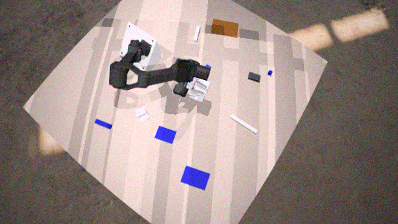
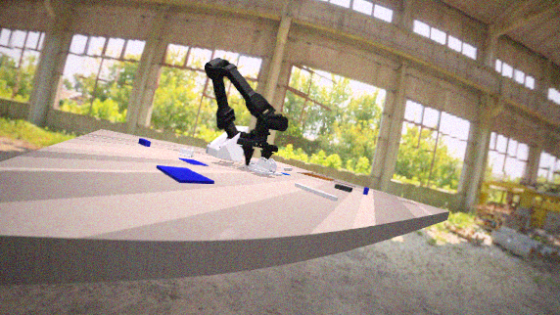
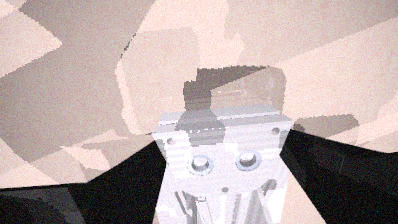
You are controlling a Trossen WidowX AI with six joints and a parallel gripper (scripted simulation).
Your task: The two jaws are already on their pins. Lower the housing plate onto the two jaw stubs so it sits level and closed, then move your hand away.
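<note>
The white housing plate [image 1: 201, 95] [image 3: 225, 175] shows two round holes in the wrist view, each with a pale round end inside: the left stub [image 3: 200, 163] and the right stub [image 3: 247, 159]. Pale, narrow, slanting parts, perhaps the jaws, show at the lower edge of the wrist view. My gripper [image 2: 258, 159] [image 3: 218, 136] is shut on the housing plate, with a black finger at each side edge. In the exterior view the plate and fingers are low over the table. Whether the plate is level or fully down on the stubs cannot be told.
A white board [image 1: 149, 36] stands by the arm's base. Around are blue plates [image 1: 165, 134] [image 2: 185, 174], a blue bar [image 1: 103, 124], a white block [image 1: 142, 113], a white bar [image 1: 243, 124], a black block [image 1: 254, 76], a blue cube [image 1: 270, 72] and an orange plate [image 1: 225, 28].
</note>
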